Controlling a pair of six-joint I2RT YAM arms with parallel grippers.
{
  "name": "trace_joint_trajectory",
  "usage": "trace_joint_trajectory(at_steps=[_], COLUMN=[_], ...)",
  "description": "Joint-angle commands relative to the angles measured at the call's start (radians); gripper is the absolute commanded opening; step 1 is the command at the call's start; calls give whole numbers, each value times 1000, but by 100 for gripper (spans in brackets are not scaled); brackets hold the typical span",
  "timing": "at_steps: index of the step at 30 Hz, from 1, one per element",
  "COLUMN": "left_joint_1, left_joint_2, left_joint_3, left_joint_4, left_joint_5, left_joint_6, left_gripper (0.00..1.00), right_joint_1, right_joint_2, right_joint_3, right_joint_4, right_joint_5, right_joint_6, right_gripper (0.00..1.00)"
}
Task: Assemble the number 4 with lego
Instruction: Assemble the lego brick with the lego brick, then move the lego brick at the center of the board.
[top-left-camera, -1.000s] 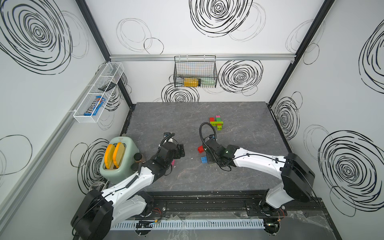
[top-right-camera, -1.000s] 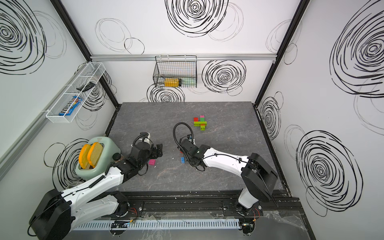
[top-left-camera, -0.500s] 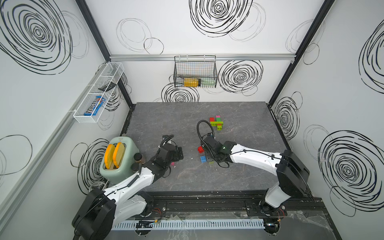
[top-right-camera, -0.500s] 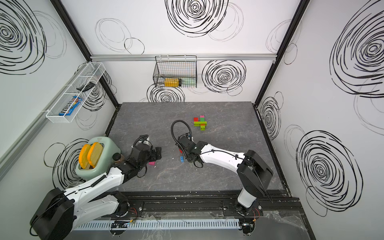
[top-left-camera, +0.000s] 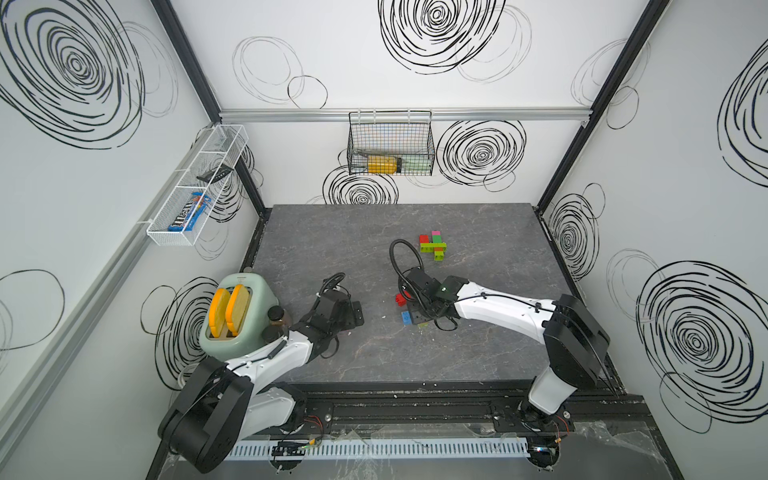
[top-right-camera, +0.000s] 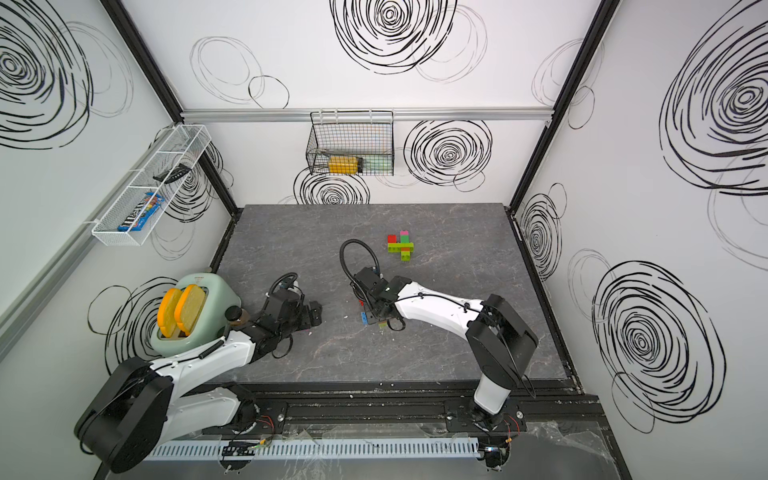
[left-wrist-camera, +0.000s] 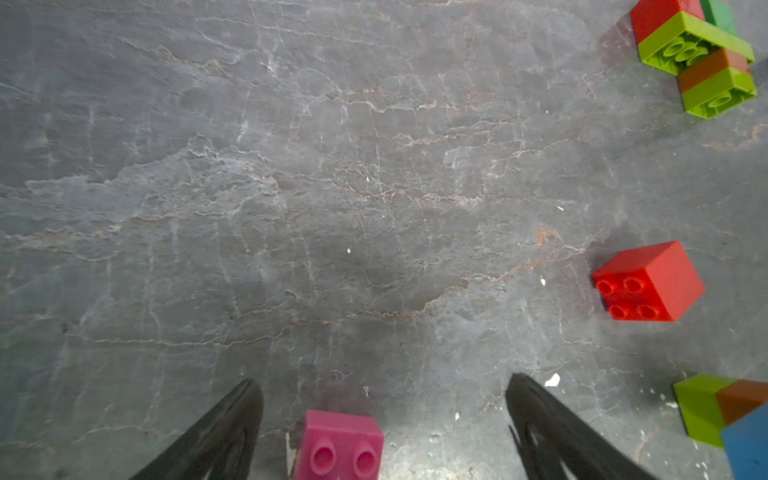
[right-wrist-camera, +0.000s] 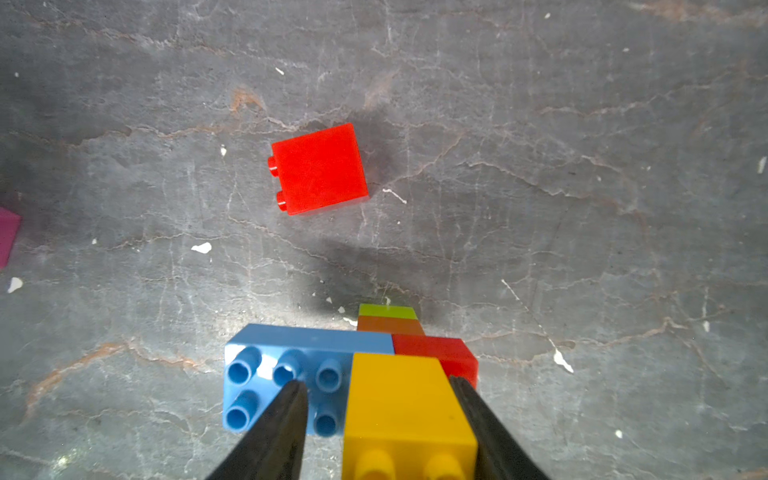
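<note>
Two arms reach over the grey bench (top-left-camera: 478, 345) from its near edge. Nearest, the left jaws stand wide open, low above the surface. A pink brick (left-wrist-camera: 338, 446) lies on the bench between their black fingers (left-wrist-camera: 224, 432), touching neither. Beside that arm, at the bench's left edge, stands a pale green toaster (top-left-camera: 266, 299).

A little farther in, the right jaws are parted around a yellow brick (right-wrist-camera: 399, 399). One finger (right-wrist-camera: 278, 436) sits over the studs of a blue brick (right-wrist-camera: 311, 338), clear of the yellow one. The other lies right against the yellow brick's opposite side; whether it presses there I cannot tell. Yellow and blue belong to a small build (top-left-camera: 406, 318) lying on the bench, with a red brick (right-wrist-camera: 440, 351), an orange brick (right-wrist-camera: 388, 326) and a lime brick (right-wrist-camera: 386, 311) behind them.

Just beyond it a loose red brick (top-left-camera: 400, 299) lies on its side, apart from the build. Farther back, near the bench's middle, lies a second build (top-left-camera: 433, 246) of red, pink, dark green, lime and orange bricks. It shows in both top views, well apart from both arms. On the back wall hangs a wire basket (top-left-camera: 390, 137).
</note>
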Motion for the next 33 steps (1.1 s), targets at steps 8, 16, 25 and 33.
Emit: trace_joint_trajectory(at_steps=[8,16,25,33], left_joint_1=[-6,-54,-99,8], left_joint_2=[65,83,108,-56], left_joint_3=[25,44,115,72], left_joint_4=[-9,-9,-27,-12], left_joint_5=[159,255,396,376], left_joint_6=[-34,-50,-88,-173], left_gripper=[96,96,96,96], right_joint_1=[-9,-30,-34,-22], right_joint_2=[-119,-214,-275,-293], right_joint_3=[-10,-65,-110,-149], right_joint_4=[11,83,151,340], right_joint_5=[1,15,15,-176], right_joint_6=[0,4,-35,-254], right_gripper=[77,95,98,99])
